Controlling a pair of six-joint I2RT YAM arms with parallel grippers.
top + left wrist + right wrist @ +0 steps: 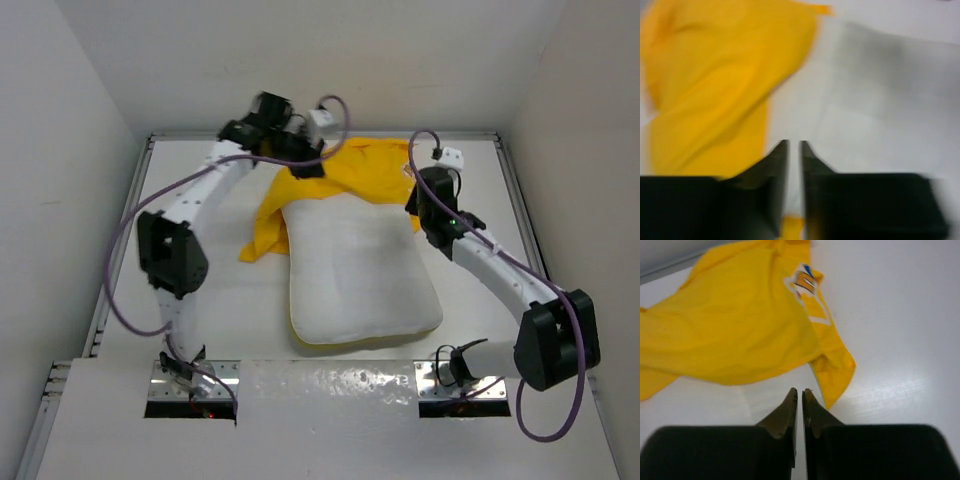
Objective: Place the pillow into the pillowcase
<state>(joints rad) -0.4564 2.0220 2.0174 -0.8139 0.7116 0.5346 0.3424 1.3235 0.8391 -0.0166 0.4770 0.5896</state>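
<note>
The white puffy pillow lies in the middle of the table, its far end under the bunched yellow pillowcase. My left gripper hovers over the case's far-left part. In the blurred left wrist view its jaws are slightly parted with white showing between them, yellow pillowcase to the left and a scrap of yellow low in the gap. My right gripper is at the pillow's far-right corner. In its wrist view the jaws are almost together and empty, just short of a corner of the pillowcase with a printed patch.
White walls enclose the table at the back and sides, with a rail along each side edge. Purple cables loop off both arms. The glossy table top is bare to the right of the case.
</note>
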